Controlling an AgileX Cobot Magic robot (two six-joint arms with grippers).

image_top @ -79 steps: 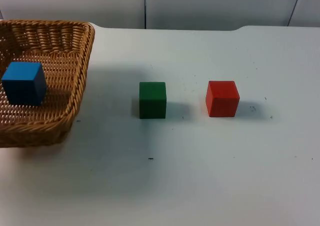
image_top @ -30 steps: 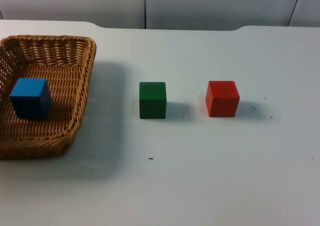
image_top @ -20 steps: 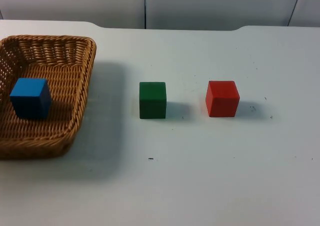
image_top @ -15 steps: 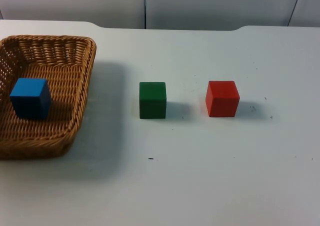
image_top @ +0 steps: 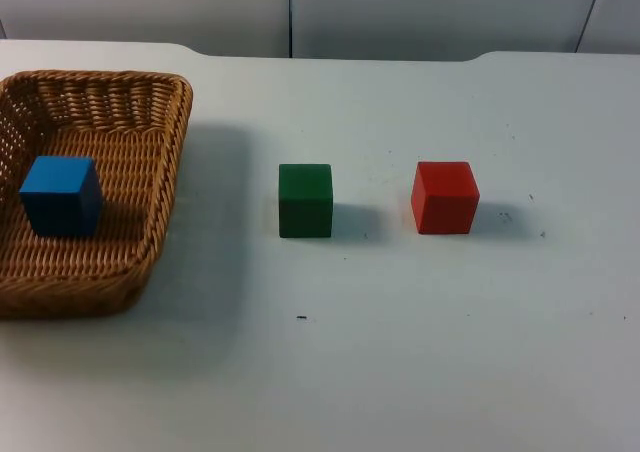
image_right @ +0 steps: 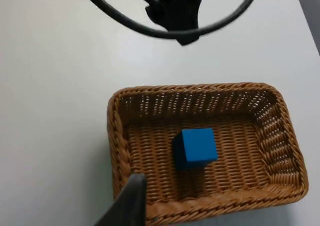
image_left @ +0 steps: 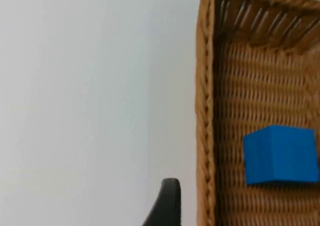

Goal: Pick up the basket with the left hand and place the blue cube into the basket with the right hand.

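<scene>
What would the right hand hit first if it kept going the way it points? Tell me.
Probably the basket: the right hand points down at its near wall, beside the blue cube inside. Depth is unclear, so this is a guess.

This place looks like a robotics lab or a test room, not a home. The white bench [image_top: 420, 372] is plain and carries some small dark marks, and it ends at a grey partition wall [image_top: 420, 12] made of flat panels with thin seams. On the bench stand simple test props: a wicker basket [image_top: 150, 242], a blue cube [image_top: 60, 194], a green cube [image_top: 305, 200] and a red cube [image_top: 444, 197], set in a row.
</scene>
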